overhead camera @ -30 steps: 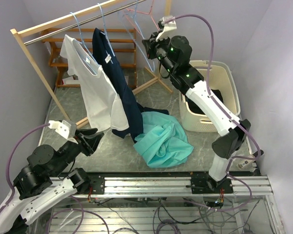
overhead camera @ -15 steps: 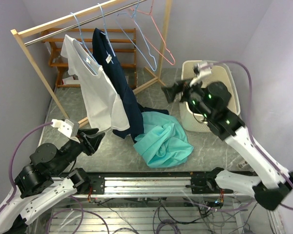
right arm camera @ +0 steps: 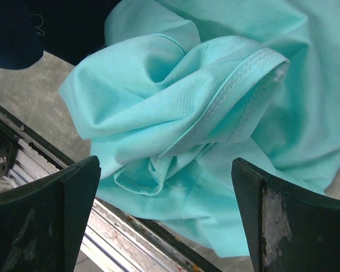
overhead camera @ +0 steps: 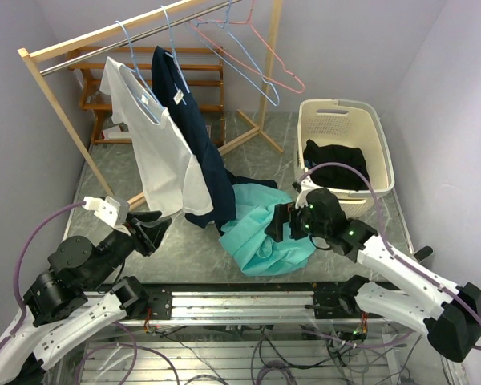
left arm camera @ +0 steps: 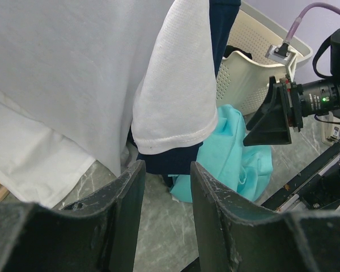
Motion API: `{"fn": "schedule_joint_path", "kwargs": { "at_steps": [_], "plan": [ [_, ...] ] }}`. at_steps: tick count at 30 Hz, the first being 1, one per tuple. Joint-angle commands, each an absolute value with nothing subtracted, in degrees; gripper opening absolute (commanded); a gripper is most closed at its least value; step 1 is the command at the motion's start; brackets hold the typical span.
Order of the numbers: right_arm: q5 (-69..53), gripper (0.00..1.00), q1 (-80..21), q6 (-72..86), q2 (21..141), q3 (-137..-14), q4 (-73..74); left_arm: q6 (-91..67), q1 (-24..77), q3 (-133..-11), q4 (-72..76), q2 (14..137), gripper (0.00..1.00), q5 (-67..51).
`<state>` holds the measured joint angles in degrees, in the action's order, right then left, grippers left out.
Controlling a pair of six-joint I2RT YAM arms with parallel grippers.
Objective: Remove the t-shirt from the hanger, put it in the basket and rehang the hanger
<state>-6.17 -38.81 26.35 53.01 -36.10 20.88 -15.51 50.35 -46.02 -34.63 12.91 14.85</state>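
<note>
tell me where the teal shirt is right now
In the top view the teal shirt lies crumpled on the table, front centre, below the hanging navy shirt and left of the laundry basket, with the right gripper over its right edge.

A clothes rack (overhead camera: 144, 36) is set across the far left of the table (overhead camera: 184, 245). Two t-shirts are hung from its rail side by side, the left t-shirt (overhead camera: 156, 152) touching the right t-shirt (overhead camera: 196, 120), and empty hangers (overhead camera: 256, 68) are hung further right. A crumpled shirt (overhead camera: 260, 233) is laid on the table near the middle, below the right t-shirt. A basket (overhead camera: 382, 152) is placed at the far right, with clothing (overhead camera: 337, 164) in it. The left gripper (overhead camera: 151, 227) is positioned near left, before the left t-shirt; the right gripper (overhead camera: 279, 227) is held over the crumpled shirt's right edge.
</note>
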Motion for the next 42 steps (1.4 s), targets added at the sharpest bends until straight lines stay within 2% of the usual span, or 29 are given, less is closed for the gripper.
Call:
{"fn": "schedule_joint_path", "kwargs": {
  "at_steps": [1,7,11,12,14,15,17,18,20,23,25,28,31,35,42],
  "plan": [
    [-6.55,1.00,-39.35,31.42,55.09,-34.16,13.30,-16.17,50.33,-46.23,-34.45,12.41,0.49,15.81],
    [-5.21,1.00,-40.50,33.24,66.68,-31.49,5.35,-16.15,50.29,-46.23,-34.56,12.71,0.49,15.84],
    [-3.56,1.00,-40.68,33.85,70.32,-31.05,4.48,-16.17,50.34,-46.21,-34.63,12.75,0.49,16.02],
    [-3.85,0.97,-40.71,33.67,70.69,-31.01,4.13,-16.15,50.36,-46.23,-34.63,12.80,0.49,16.04],
    [-6.54,0.81,-40.70,31.97,71.47,-31.57,3.46,-16.17,50.29,-46.22,-34.63,12.91,0.49,16.06],
    [-7.87,0.69,-40.72,30.57,71.92,-32.38,3.81,-16.19,50.33,-46.23,-34.62,12.95,0.49,16.05],
    [-9.82,0.35,-40.74,28.57,73.29,-34.91,5.40,-16.14,50.35,-46.19,-34.65,13.13,0.49,15.92],
    [-9.93,0.25,-40.72,27.80,73.74,-36.57,6.71,-16.16,50.30,-46.20,-34.63,13.23,0.49,15.95],
    [-10.36,0.15,-40.69,26.81,73.68,-39.40,8.62,-16.18,50.33,-46.17,-34.74,13.37,0.49,15.93],
    [-8.92,0.11,-40.60,25.23,72.47,-45.04,11.56,-16.18,50.35,-46.23,-34.72,13.52,0.49,15.83],
    [-6.05,0.02,-40.16,23.77,71.97,-50.73,15.19,-16.17,50.26,-46.23,-34.72,13.57,0.49,15.79],
    [-1.91,0.00,-36.31,22.14,71.88,-61.82,21.67,-16.11,50.30,-46.14,-34.63,13.68,0.49,15.65],
    [-4.91,0.00,-27.00,22.13,72.06,-69.29,24.52,-16.09,50.25,-46.07,-34.63,13.92,0.49,15.34],
    [-9.15,0.00,-15.07,23.63,72.24,-76.88,26.29,-16.00,50.23,-46.11,-34.57,14.29,0.49,15.05],
    [-9.24,0.00,-5.82,30.26,70.89,-84.65,21.99,-15.99,50.19,-46.06,-34.46,14.48,0.49,14.72]
  ]
}}
